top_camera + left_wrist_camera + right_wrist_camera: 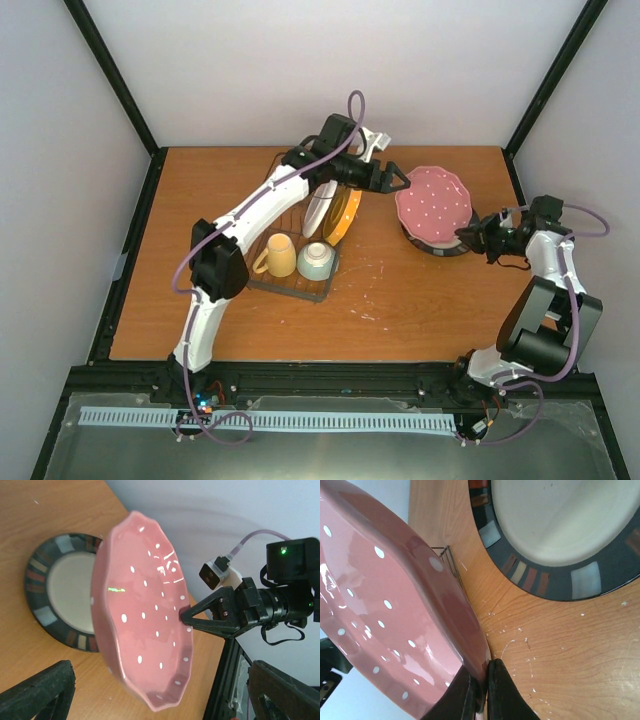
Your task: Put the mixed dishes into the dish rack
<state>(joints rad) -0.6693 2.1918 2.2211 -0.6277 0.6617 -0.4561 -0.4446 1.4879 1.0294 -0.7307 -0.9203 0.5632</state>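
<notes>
My right gripper is shut on the rim of a pink plate with white dots and holds it tilted up above the table. The pinch shows in the right wrist view, with the plate rising to the left. My left gripper is open at the plate's left edge. In the left wrist view the plate stands ahead of the spread fingers without touching them. The dark-rimmed beige-centred plate lies flat under the pink one. It also shows in both wrist views.
The wire dish rack sits left of centre. It holds a yellow mug, a pale mint bowl, and two upright plates, a white striped one and an orange one. A black frame edges the table.
</notes>
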